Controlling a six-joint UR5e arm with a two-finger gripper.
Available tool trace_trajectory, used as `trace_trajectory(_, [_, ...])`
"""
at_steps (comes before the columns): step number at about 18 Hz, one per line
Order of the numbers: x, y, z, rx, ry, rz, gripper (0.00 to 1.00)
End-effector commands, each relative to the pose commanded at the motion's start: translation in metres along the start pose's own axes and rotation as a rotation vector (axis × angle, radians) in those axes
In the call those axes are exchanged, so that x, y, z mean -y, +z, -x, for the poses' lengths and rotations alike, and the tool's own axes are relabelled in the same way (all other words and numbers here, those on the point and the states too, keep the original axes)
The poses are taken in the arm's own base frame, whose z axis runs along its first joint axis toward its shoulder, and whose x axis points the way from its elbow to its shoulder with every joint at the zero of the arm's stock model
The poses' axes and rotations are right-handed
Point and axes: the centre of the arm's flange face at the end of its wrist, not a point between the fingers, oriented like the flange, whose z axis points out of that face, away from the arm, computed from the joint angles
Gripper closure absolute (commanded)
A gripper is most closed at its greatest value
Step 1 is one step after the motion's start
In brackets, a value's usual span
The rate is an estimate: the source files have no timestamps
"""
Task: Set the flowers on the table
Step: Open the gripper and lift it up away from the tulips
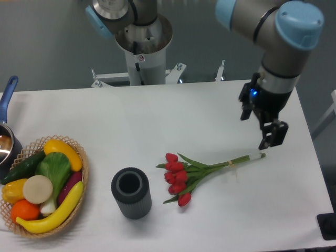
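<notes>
The flowers (181,178), a bunch of red tulips with green leaves, lie flat on the white table (157,115) right of centre. Their long thin stems (239,160) point right and up, and the heads point left. My gripper (261,127) hangs high above the tip of the stems at the right of the table. Its jaws stand apart and nothing is between them. It does not touch the flowers.
A dark grey ribbed vase (130,192) stands upright just left of the flower heads. A wicker basket (42,186) of fruit and vegetables sits at the front left. A pot with a blue handle (8,131) is at the left edge. The arm's base (143,47) stands behind the table.
</notes>
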Motion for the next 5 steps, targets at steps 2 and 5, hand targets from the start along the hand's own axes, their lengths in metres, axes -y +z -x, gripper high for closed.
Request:
trace_trajectory(2, [-0.012,-0.001,-0.004,0.002,0.0,0.002,0.0])
trace_trajectory(5, [-0.021,-0.002,-0.006,0.009,-0.006,0.004,0.0])
